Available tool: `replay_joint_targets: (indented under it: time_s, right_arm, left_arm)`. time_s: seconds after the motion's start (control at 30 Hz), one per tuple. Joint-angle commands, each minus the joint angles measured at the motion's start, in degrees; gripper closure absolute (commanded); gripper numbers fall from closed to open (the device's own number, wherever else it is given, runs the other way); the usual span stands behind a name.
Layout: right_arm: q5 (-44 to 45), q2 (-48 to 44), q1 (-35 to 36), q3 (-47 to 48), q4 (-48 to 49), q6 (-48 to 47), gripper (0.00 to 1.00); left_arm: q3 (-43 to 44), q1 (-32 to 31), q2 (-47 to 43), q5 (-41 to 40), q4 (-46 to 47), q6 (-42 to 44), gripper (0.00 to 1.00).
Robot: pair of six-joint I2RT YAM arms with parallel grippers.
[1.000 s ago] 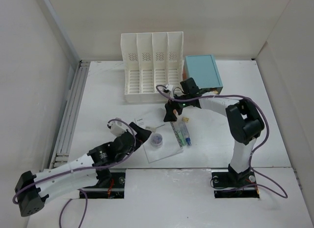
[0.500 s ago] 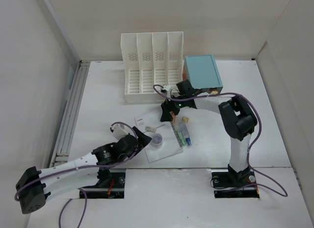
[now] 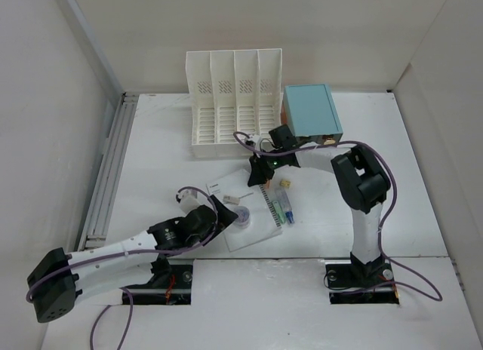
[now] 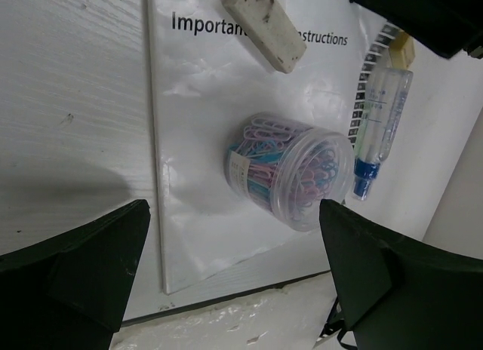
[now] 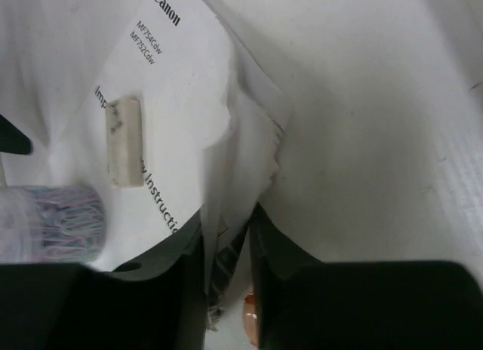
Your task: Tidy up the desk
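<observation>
On the white desk (image 3: 173,139) lies a white instruction booklet (image 3: 256,228) with a spiral edge. A grubby eraser (image 3: 230,196) and a clear jar of coloured paper clips (image 3: 241,215) rest on it. My right gripper (image 3: 260,176) is shut on the booklet's far edge; in the right wrist view the pages (image 5: 173,78) buckle up between the fingers (image 5: 287,290). My left gripper (image 4: 234,237) hangs open just left of the jar (image 4: 290,173), touching nothing. The eraser (image 4: 264,22) lies beyond it.
A blue-capped clear bottle (image 3: 285,207) and a small yellow piece (image 3: 285,182) lie right of the booklet. The white slotted file rack (image 3: 234,101) and the teal-topped box (image 3: 311,110) stand at the back. Grey rails (image 3: 106,176) run along the desk's left edge.
My right gripper has shifted slightly left and closed on the booklet's edge, crumpling it. My left arm has lowered its open gripper beside the paper clip jar.
</observation>
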Motion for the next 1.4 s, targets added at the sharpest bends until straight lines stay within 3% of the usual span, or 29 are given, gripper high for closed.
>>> replay_joint_targets:
  time_s: [0.0,0.1,0.13,0.27,0.87,1.37]
  right_arm:
    - [-3.0,2.4,1.56,1.46,-5.52,-2.28,0.77]
    - [-3.52,2.41,1.56,2.07,-6.05,-2.28,0.99]
    - [-4.05,2.41,1.56,2.07,-6.05,-2.28,1.0]
    - [-2.73,0.39,0.33,4.09,-7.19,-2.28,1.0]
    - [21.15,-11.65,-0.82,11.65,-7.63,0.88,1.0]
    - [35.84,-21.14,4.1,12.27,-10.53,-1.05,1.0]
  left_arm:
    - [2.67,-0.32,0.71,0.01,1.41,1.08,0.07]
    - [3.2,-0.32,1.86,0.53,2.03,1.6,0.07]
    - [3.2,-0.32,2.38,0.53,2.64,1.6,0.07]
    - [3.73,-0.32,3.61,1.06,3.17,2.13,0.07]
    - [4.87,-0.32,3.0,0.63,3.7,3.19,0.07]
    - [5.4,-0.32,6.42,0.01,6.33,4.24,0.06]
